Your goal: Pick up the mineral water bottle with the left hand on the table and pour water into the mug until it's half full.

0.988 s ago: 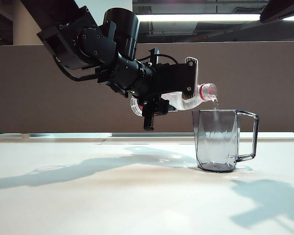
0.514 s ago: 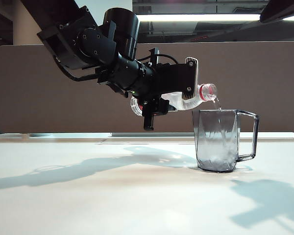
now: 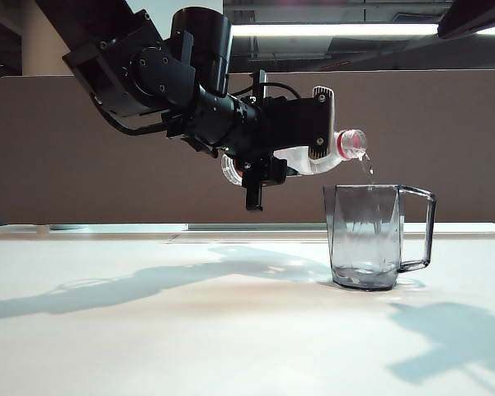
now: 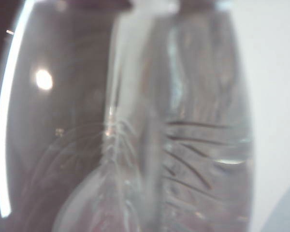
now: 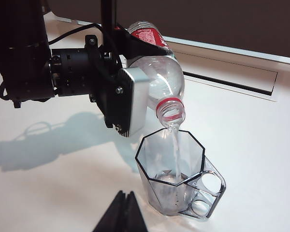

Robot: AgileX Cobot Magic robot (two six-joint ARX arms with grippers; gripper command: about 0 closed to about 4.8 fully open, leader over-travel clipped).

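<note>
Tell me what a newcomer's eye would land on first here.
The left pincer holds the bottle tipped over above the mug, a thin stream of water falling from its open mouth into the mug on the table, right of centre. The mug holds only a little water at the bottom. The right pincer waits shut, near the mug, holding nothing.

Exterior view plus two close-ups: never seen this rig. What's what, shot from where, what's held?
It is a two-armed table robot. The exterior view looks across the white table. The left gripper is shut on the mineral water bottle, tipped so water falls into the grey mug, which stands on the table with only a little water in it. The left wrist view, from that arm's own camera, is a blurred close-up of the bottle. The right wrist view looks down on the pour; the right gripper shows shut and holds nothing.
</note>
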